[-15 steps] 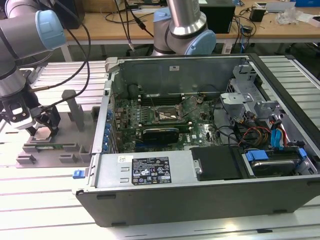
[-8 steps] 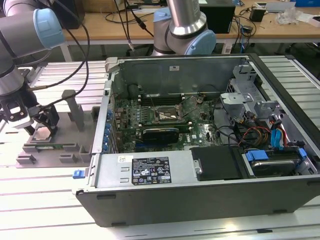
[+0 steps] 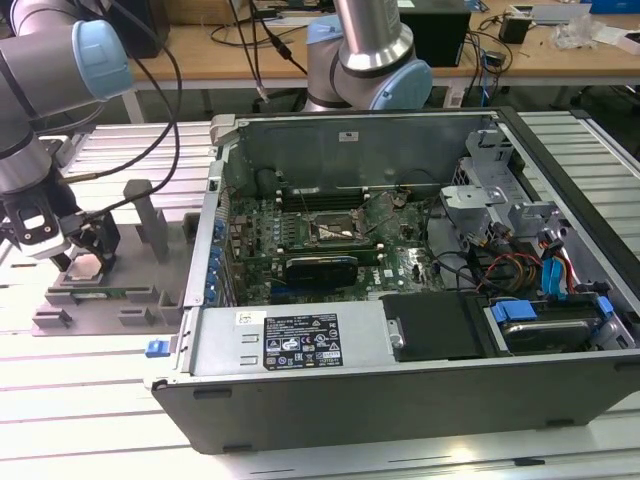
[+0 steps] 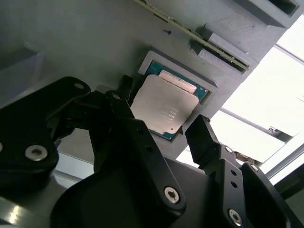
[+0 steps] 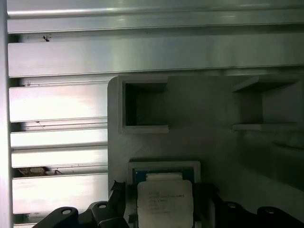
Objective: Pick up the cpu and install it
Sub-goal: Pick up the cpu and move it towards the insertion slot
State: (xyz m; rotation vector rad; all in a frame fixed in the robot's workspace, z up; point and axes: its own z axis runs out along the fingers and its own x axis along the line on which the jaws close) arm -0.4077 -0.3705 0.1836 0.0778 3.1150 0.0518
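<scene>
Slatted aluminium tabletop (image 3: 80, 400) carries everything, with a wooden desk (image 3: 200, 50) strewn with cables behind it.

The grey fixture tray (image 3: 100, 310) is the reference point. The gripper (image 3: 85, 250) hangs directly over the tray's shallow square pocket with its jaws released. In the second wrist view the gripper (image 4: 164, 111) has its two black fingers (image 4: 203, 137) on opposite sides of the cpu (image 4: 164, 107), close to its edges, and a gap shows on each side. The first wrist view shows the same: the gripper (image 5: 164, 202) straddles the cpu (image 5: 165, 202) with both jaws apart from it.

The cpu (image 3: 86, 265) lies flat in that pocket of the tray, silvery top up. It is not lifted.

Around the pocket, the tray (image 4: 95, 42) has recessed rectangular slots (image 5: 145, 107) beside the chip, and upright posts (image 3: 150, 215) rise from it just beyond the gripper.

Beside the tray, towards the exterior view's right, stands an open computer case (image 3: 300, 400). Its motherboard lies exposed, and the dark metal-framed socket (image 3: 335, 232) sits near the middle, well apart from the tray. Behind the case is the base of another arm (image 3: 370, 60).
</scene>
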